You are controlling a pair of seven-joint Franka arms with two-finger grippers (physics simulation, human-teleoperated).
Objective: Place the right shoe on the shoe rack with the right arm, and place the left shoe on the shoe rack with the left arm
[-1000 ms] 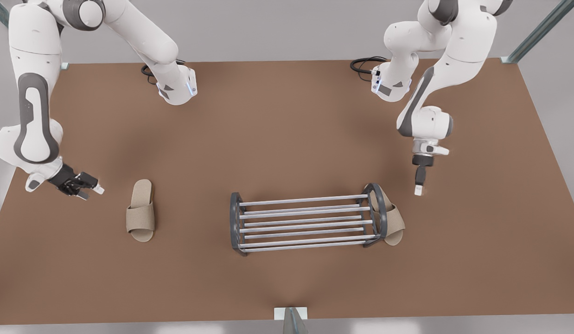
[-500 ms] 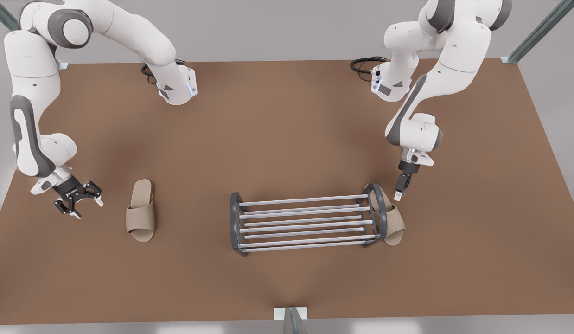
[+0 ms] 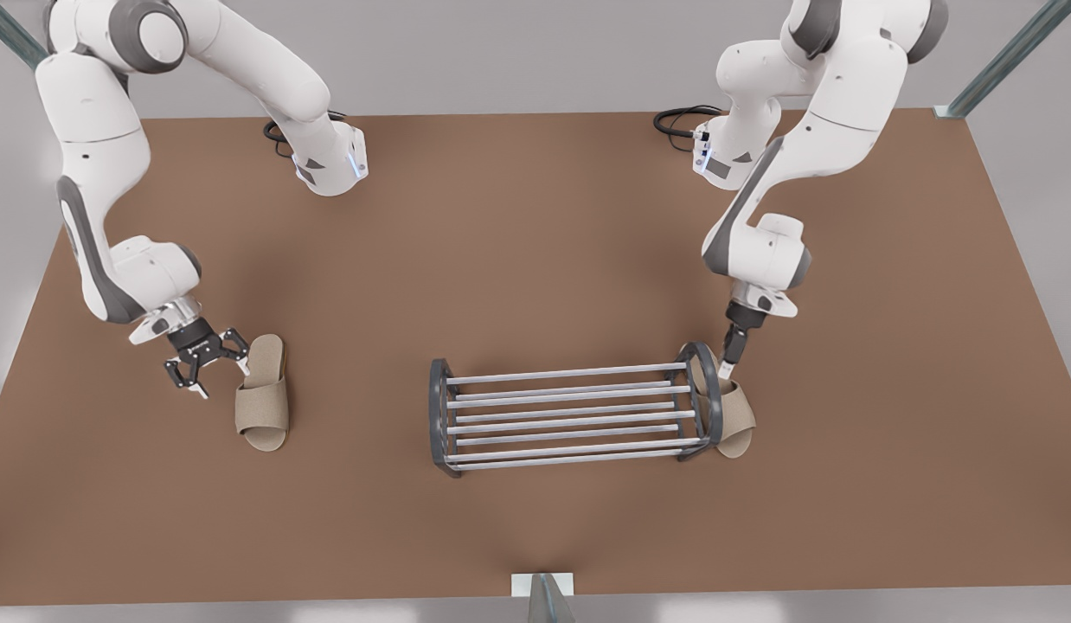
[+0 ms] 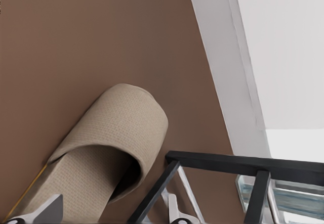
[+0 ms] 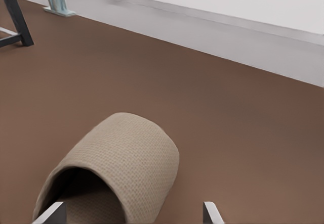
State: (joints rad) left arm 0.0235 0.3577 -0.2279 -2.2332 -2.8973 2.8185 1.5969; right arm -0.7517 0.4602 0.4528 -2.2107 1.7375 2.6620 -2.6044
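The right shoe (image 3: 263, 394), a beige slide slipper, lies flat on the brown table at the front view's left. My right gripper (image 3: 208, 359) hangs open just beside its heel end. In the right wrist view the strap of this shoe (image 5: 126, 158) sits between the spread fingertips (image 5: 210, 214). The left shoe (image 3: 736, 415) lies against the outer side of the shoe rack's (image 3: 570, 415) end frame at the front view's right. My left gripper (image 3: 730, 368) is open just above its heel end. The left wrist view has this slipper (image 4: 111, 138) beside the rack's dark frame (image 4: 243, 163).
Both arm bases (image 3: 328, 164) (image 3: 726, 160) with black cables stand at the table's back edge. A metal post (image 3: 542, 597) rises at the middle of the front edge. Bare brown tabletop (image 3: 535, 260) lies between the arms and behind the rack.
The right gripper has swung toward the front view's right, reaching the heel of its slipper. The left gripper has come down and inward to the slipper by the rack. Neither shoe moved.
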